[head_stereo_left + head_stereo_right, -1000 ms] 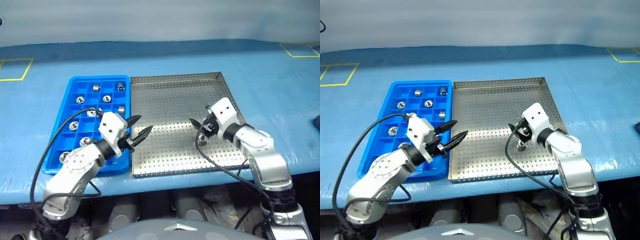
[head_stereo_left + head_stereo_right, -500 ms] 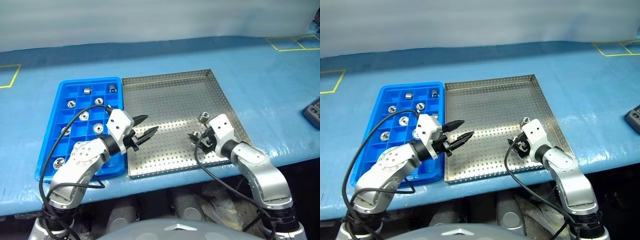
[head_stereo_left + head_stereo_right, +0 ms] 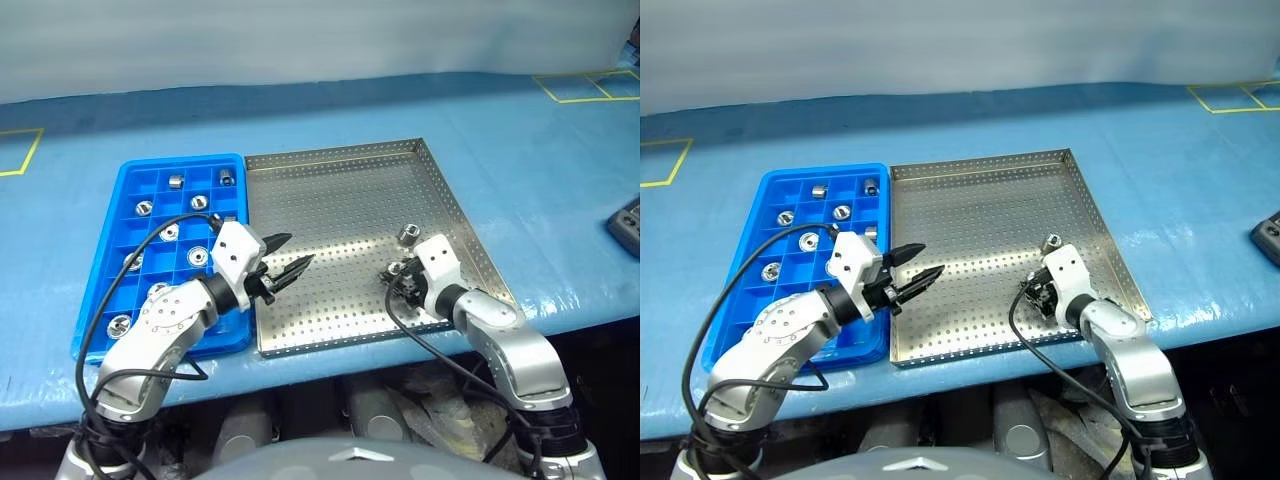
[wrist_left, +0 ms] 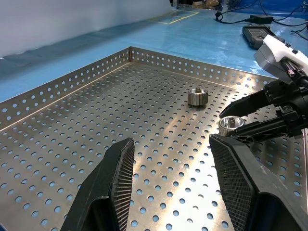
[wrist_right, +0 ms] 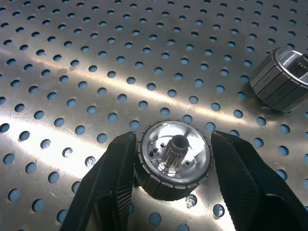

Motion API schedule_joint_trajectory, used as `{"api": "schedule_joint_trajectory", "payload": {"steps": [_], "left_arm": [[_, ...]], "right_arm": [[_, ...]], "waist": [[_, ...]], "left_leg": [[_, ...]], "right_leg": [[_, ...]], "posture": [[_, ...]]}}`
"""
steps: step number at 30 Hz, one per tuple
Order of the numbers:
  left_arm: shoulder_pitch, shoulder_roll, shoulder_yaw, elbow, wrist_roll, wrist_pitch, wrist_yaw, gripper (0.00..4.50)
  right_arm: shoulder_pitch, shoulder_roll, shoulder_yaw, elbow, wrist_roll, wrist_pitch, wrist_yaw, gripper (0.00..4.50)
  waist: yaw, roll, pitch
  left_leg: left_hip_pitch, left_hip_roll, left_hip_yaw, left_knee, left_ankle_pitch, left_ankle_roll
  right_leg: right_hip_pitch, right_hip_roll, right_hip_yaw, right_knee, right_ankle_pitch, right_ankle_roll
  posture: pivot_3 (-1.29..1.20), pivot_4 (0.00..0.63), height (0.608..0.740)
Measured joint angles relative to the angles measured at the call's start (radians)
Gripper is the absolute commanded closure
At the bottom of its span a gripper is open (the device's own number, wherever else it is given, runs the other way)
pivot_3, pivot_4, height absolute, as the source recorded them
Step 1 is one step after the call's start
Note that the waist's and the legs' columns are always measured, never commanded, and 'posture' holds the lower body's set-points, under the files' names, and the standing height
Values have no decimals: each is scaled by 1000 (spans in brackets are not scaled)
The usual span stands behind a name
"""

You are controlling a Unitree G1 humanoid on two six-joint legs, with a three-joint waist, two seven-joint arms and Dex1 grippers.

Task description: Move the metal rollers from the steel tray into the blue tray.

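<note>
The steel tray (image 3: 340, 200) lies mid-table with the blue tray (image 3: 185, 160) against its left side. My right gripper (image 5: 171, 144) is down on the perforated floor near the tray's front right, closing on a metal roller (image 5: 173, 156) standing on end. A second roller (image 3: 408, 235) lies loose just behind it. Several rollers (image 3: 198, 203) sit in the blue tray's compartments. My left gripper (image 3: 285, 268) hovers open and empty over the steel tray's left edge, pointing towards the right gripper (image 4: 236, 118).
A dark device (image 3: 628, 215) lies on the blue table at the far right. Yellow tape squares (image 3: 575, 88) mark the back of the table. The table's front edge runs just below both trays.
My right gripper has sunk to the tray floor and is closing on the roller. The left gripper has kept still. The camera shifted early in the second.
</note>
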Motion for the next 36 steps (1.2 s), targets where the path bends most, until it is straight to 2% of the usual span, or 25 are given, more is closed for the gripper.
{"api": "schedule_joint_trajectory", "payload": {"steps": [12, 18, 22, 28, 31, 33, 36], "left_arm": [[3, 6, 10, -1, -1, 0, 0, 1790], [75, 21, 111, -28, -4, 5, 37, 1790], [199, 62, 248, -119, -24, 36, 55, 1790], [384, 78, 552, -288, -125, 88, 69, 1790], [488, 56, 711, -325, -167, 101, 84, 1790], [551, 35, 764, -343, -196, 101, 87, 1790], [657, 10, 774, -388, -237, 98, 85, 1790]], "right_arm": [[-25, -1, 0, 0, 18, -4, -24, 2770], [-122, -14, 51, -11, 12, -53, -8, 2770], [-256, 38, 94, -9, 45, -92, 40, 2770], [-458, 168, 195, 52, 117, -126, 130, 2770], [-539, 237, 278, 112, 140, -142, 194, 2770], [-566, 264, 341, 144, 143, -165, 242, 2770], [-593, 291, 451, 209, 134, -206, 317, 2770]], "waist": [[0, 0, 0], [3, 0, 0], [11, -1, 1], [60, -2, 1], [85, -3, 1], [101, -3, 1], [130, -5, -1]], "left_leg": [[0, 0, 1, 0, 0, 0], [0, 1, 1, 0, 0, 0], [0, 2, 1, -1, 0, 0], [0, 1, 0, -1, 0, -1], [0, 1, -1, -2, 1, -2], [0, 1, -1, -2, 2, -5], [0, 0, -3, -2, 2, -5]], "right_leg": [[0, 0, 1, 0, 0, 0], [-1, 1, 1, 0, 0, 0], [-2, 1, 1, 1, 0, 0], [-2, -1, -1, 0, 0, -1], [-1, -2, -3, 0, 0, -2], [-1, -3, -5, -1, -3, -6], [-1, -6, -11, -2, -4, -8]], "posture": [[-201, 150, 740], [-130, 150, 740], [-70, 150, 740], [45, 150, 740], [100, 150, 740], [131, 150, 740], [163, 150, 740]]}}
